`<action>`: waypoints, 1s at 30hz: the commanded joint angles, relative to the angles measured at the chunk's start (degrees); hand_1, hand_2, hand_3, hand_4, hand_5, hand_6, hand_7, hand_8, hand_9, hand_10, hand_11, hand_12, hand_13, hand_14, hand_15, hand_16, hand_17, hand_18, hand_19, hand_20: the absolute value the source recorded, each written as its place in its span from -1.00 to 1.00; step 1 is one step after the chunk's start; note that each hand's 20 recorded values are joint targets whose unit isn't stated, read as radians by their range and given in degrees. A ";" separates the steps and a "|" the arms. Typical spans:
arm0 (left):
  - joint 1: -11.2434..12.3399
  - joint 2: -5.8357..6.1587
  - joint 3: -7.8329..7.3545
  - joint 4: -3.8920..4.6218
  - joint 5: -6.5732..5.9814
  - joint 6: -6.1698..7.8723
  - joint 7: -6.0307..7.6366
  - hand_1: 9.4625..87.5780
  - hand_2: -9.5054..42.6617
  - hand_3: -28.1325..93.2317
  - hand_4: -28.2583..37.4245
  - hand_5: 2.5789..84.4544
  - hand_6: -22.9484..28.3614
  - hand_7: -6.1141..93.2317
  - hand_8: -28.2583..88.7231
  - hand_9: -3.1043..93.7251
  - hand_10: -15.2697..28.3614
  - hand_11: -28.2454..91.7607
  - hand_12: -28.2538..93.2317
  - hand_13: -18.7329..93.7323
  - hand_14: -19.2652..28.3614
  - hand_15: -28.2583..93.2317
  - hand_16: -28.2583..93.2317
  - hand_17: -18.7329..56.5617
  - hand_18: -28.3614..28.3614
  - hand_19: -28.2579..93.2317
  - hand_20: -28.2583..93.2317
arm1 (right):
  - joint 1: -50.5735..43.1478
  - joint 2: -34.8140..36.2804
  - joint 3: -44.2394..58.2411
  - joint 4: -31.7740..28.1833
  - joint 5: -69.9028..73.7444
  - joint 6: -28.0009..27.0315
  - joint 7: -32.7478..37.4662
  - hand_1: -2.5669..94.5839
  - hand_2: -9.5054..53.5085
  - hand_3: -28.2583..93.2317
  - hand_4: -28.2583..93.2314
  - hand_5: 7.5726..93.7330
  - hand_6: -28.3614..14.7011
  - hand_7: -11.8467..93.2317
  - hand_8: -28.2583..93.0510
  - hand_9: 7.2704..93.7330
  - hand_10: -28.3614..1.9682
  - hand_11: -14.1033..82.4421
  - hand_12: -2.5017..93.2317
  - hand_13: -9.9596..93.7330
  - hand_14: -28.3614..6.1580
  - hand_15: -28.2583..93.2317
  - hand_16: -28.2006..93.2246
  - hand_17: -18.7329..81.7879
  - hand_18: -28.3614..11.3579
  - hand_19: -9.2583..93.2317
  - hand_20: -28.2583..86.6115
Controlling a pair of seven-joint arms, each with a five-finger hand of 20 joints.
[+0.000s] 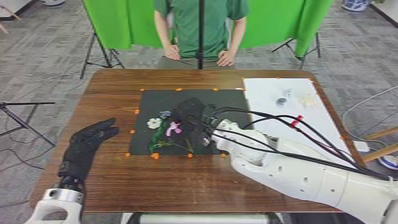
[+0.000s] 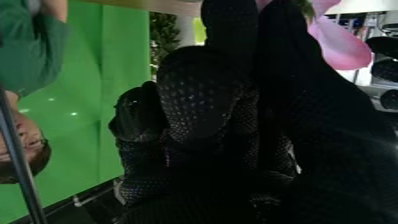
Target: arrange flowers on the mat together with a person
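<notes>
Closest to us, our white right arm [image 1: 298,177] slants across the brown table [image 1: 169,187] towards the flowers. Off the mat's left side hovers our left hand [image 1: 84,140], its fingers loosely straight (idle, we'd say) and holding nothing. Over the dark mat [image 1: 155,99], green stems [image 1: 162,144] spread across the near part, and just past them shows the pink flower [image 1: 173,130], beside our right hand [image 1: 189,112]. From the wrist its outer fingers look curled, while the thumb and the finger next to it come together—pinching that pink bloom, as we judge it. Whether its stem touches the mat, we can't tell. Beside the pink one lies a white flower [image 1: 155,123], with a small bluish flower [image 1: 165,114] a little farther off.

So we take the arrangement as well begun: several blooms are down in a loose cluster, and what's left is settling the pink one and letting go. Right of the mat, a white sheet [image 1: 266,92] bears a pale thing [image 1: 307,100] we can't make out—perhaps another flower. Beyond everything hangs green cloth [image 1: 124,25].
</notes>
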 commanded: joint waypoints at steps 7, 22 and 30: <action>0.55 -0.48 0.13 0.17 0.06 -0.67 -0.42 -0.42 -1.00 0.62 -0.91 0.14 0.08 -0.59 -0.66 0.07 0.37 -0.15 -0.32 0.01 0.54 -0.30 -0.50 -0.34 0.40 -0.51 -0.26 | 0.06 0.77 1.60 -1.99 0.69 -3.42 -1.21 0.25 -1.00 0.34 -0.87 0.54 0.44 -0.23 -0.45 0.91 0.37 -0.50 -0.11 0.88 0.53 0.32 0.02 0.33 -0.44 0.94 0.19; 0.86 -0.45 -0.03 -0.05 0.09 -0.64 -0.57 -0.42 -1.00 0.62 -0.89 0.12 0.07 -0.60 -0.65 0.06 0.36 -0.15 -0.33 0.00 0.53 -0.30 -0.51 -0.34 0.41 -0.51 -0.26 | -0.62 1.05 2.78 -2.49 0.85 -6.33 -2.68 0.19 -1.00 0.32 -0.85 0.52 0.41 -0.28 -0.45 0.82 0.29 -0.40 -0.20 0.87 0.51 0.31 0.01 0.31 -0.46 0.92 0.21; 0.60 -0.30 -0.02 0.15 0.10 -0.83 -0.75 -0.42 -1.00 0.61 -0.88 0.12 0.06 -0.61 -0.65 0.06 0.35 -0.16 -0.33 0.00 0.53 -0.31 -0.50 -0.34 0.40 -0.51 -0.26 | -1.06 1.59 3.75 -3.44 0.88 -9.17 -3.38 -0.02 -1.00 0.55 -0.94 0.45 0.42 -0.34 -0.52 0.72 0.21 -0.24 -0.39 0.84 0.47 0.31 0.01 0.29 -0.48 0.89 0.24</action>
